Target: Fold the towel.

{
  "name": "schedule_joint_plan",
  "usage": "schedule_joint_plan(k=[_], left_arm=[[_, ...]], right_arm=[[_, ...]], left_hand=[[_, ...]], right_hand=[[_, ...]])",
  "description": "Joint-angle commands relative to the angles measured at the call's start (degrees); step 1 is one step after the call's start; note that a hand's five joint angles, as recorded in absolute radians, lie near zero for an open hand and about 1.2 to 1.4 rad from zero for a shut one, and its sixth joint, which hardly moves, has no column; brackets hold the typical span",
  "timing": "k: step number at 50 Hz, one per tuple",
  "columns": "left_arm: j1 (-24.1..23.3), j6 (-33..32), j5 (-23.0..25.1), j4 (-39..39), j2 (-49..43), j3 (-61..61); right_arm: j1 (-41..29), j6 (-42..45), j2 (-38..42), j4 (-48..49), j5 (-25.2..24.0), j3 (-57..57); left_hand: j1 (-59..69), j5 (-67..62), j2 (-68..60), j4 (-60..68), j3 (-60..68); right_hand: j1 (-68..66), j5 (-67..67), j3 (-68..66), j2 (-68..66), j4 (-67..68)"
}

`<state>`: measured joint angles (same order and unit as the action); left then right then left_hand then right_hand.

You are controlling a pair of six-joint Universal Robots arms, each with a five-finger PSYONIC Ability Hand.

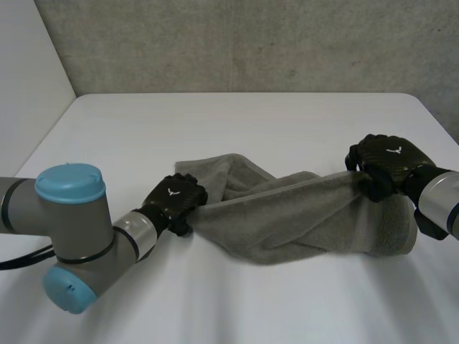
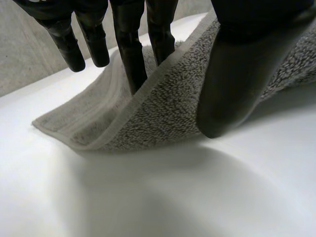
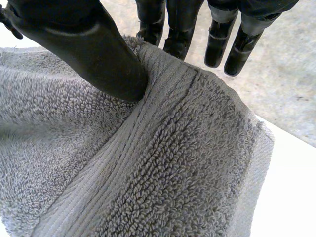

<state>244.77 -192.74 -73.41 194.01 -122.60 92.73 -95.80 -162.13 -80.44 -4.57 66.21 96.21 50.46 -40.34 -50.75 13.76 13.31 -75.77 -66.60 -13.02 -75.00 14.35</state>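
Two hands, one grey towel (image 1: 301, 215) between them

Item 1, towel. Grey terry with a flat woven band near its hem. It lies slightly right of the middle of the white table (image 1: 237, 122), drawn out lengthwise between the hands. Its long body is bunched into loose folds, and the underside rests on the tabletop. One flap trails away behind the left hand, toward the concrete wall (image 1: 251, 43).

Item 2, left hand (image 1: 174, 201). At the towel's left end, on the hemmed edge. The left wrist view shows the thumb (image 2: 232, 94) over the terry face and fingers (image 2: 131, 54) behind the hem, open around the cloth. A free corner hangs below them, close to the table.

Item 3, right hand (image 1: 387, 165). At the towel's right end, raised a little above the table. In the right wrist view the thumb (image 3: 98, 54) bears on the cloth beside the woven band, fingers (image 3: 180, 24) are behind the edge, and the towel is clamped between them.

Item 4, left arm (image 1: 72, 229). Grey with light-blue caps, at the near left of the table.
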Motion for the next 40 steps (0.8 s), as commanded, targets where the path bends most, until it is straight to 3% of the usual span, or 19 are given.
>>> schedule_joint_plan(k=[1,15,17,24,28,32,34,35,36,40], left_arm=[[-0.35,-0.01,0.11,-0.03,-2.9,-3.95],[-1.05,-0.01,0.2,-0.03,-8.27,-8.97],[-1.05,0.08,0.37,-0.12,-8.8,-10.1],[-1.05,-0.01,0.29,-0.3,-9.94,-13.96],[-0.61,-1.67,-0.32,-1.35,-9.77,-22.12],[0.0,-2.99,-1.81,-2.58,-8.89,-30.19],[0.18,-3.08,-3.05,-3.02,-7.83,-35.07],[0.44,-3.08,-4.53,-3.37,-6.44,-39.86],[0.7,-3.17,-5.59,-3.46,-4.77,-44.34],[1.23,-3.08,-7.18,-3.37,-0.63,-51.59]], right_arm=[[1.23,0.06,-1.21,-0.18,0.15,-0.41],[1.41,0.15,-0.78,-0.09,0.15,-1.2],[1.49,0.15,-0.6,-0.18,0.06,-1.37],[1.14,0.15,2.39,-0.09,-3.28,-3.22],[-0.34,0.67,9.4,-0.09,-6.78,-10.83],[-3.34,0.85,14.26,-0.44,-6.09,-20.71],[-5.62,0.76,16.88,-1.14,-3.47,-33.3],[-5.62,0.76,16.89,-1.14,-3.45,-33.37],[-6.15,0.07,16.89,-0.97,-1.28,-40.33],[-6.68,-0.64,15.4,0.97,3.4,-52.44]], left_hand=[[2.14,-2.26,-1.85,-3.76,-3.31],[3.49,-3.61,-3.2,-3.76,-3.31],[27.06,-27.18,-26.77,-3.76,-3.31],[29.54,-29.66,-29.25,-3.76,-3.31],[29.54,-29.66,-29.25,-3.76,-3.31],[29.54,-29.66,-29.25,-3.76,-3.31],[29.54,-29.66,-29.25,-3.76,-3.31],[29.54,-29.66,-29.25,-3.76,-3.31],[29.54,-29.66,-29.25,-3.76,-3.31],[29.54,-29.66,-29.25,-3.76,-3.31]], right_hand=[[-4.23,-3.4,3.02,-5.0,-4.35],[-4.23,-3.4,3.02,-5.0,-4.35],[-4.23,-3.4,3.02,-5.0,-4.35],[-4.23,-3.4,3.02,-5.0,-4.35],[-4.23,-3.4,3.02,-5.0,-4.35],[-4.23,-3.4,3.02,-5.0,-4.35],[-4.23,-3.4,3.02,-5.0,-4.35],[-4.23,-3.4,3.02,-5.0,-4.35],[-4.23,-3.4,3.02,-5.0,-4.35],[-4.23,-3.4,3.02,-5.0,-4.35]])
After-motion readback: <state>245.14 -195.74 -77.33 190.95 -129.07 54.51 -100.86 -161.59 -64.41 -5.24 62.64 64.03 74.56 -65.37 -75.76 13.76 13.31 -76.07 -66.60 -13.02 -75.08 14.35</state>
